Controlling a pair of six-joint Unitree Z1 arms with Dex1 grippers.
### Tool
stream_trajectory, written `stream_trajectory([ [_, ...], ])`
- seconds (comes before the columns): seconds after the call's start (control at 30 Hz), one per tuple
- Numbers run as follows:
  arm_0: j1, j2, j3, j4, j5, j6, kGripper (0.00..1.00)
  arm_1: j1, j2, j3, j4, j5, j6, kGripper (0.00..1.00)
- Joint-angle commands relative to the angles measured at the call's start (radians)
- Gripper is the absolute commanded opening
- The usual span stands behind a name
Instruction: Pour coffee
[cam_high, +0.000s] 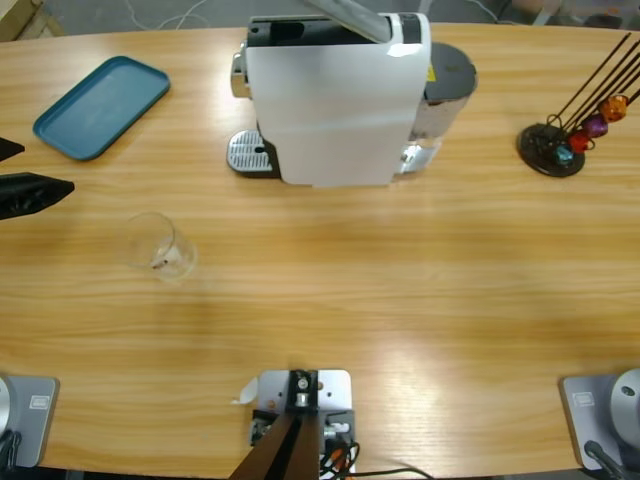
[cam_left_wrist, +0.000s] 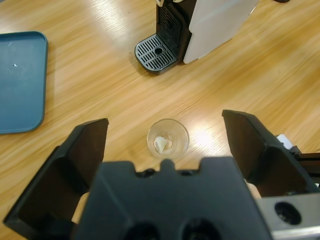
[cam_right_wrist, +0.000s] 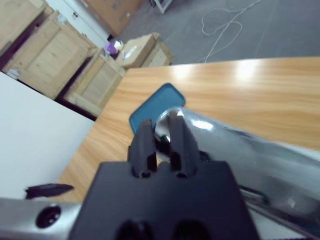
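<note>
From above, you have a clear glass tumbler (cam_high: 160, 247) standing upright on the wooden table (cam_high: 400, 270), left of middle and in front of the white coffee machine (cam_high: 335, 95). No coffee shows in the glass. A teal tray (cam_high: 100, 105) lies towards the table's far left, well apart from the glass. A black rack (cam_high: 550, 150) with coloured capsules (cam_high: 588, 130) stands at the far right. Your left gripper (cam_high: 30, 190) comes in at the left edge, level with the glass but apart from it.

Along your left wrist, the left gripper (cam_left_wrist: 165, 145) has its jaws spread wide and grips nothing. The tumbler (cam_left_wrist: 168, 138) sits between them, touching neither. At its bottom you see a pale, glinting patch; any liquid there is too faint to tell. Beyond it stand the machine's round drip grille (cam_left_wrist: 156, 52) and its white body (cam_left_wrist: 215, 25); the tray (cam_left_wrist: 20, 82) lies to the left.

Along your right wrist, the right gripper (cam_right_wrist: 160, 135) has its jaws pressed close together, with a shiny silver lever (cam_right_wrist: 235, 150) right at them; whether they pinch it you cannot tell. The tray's corner (cam_right_wrist: 150, 107) and wooden crates (cam_right_wrist: 55, 50) show behind.
</note>
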Motion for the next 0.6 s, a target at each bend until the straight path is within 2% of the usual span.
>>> stream_trajectory([
  [0.03, 0.008, -0.021, 0.051, 0.013, 0.004, -0.009, 0.987, -0.065, 0.161, 0.106, 0.017, 0.001, -0.031, 0.000],
  [0.27, 0.008, -0.014, 0.059, 0.012, 0.004, -0.009, 0.987, -0.096, 0.167, 0.093, 0.008, 0.012, -0.058, 0.000],
  [0.4, 0.008, -0.012, 0.063, 0.011, 0.004, -0.009, 0.987, -0.050, 0.166, 0.086, -0.023, 0.037, -0.075, 0.000],
  [0.6, 0.008, -0.006, 0.063, 0.010, 0.005, -0.009, 0.991, 0.028, 0.135, 0.073, -0.071, 0.125, -0.174, 0.000],
])
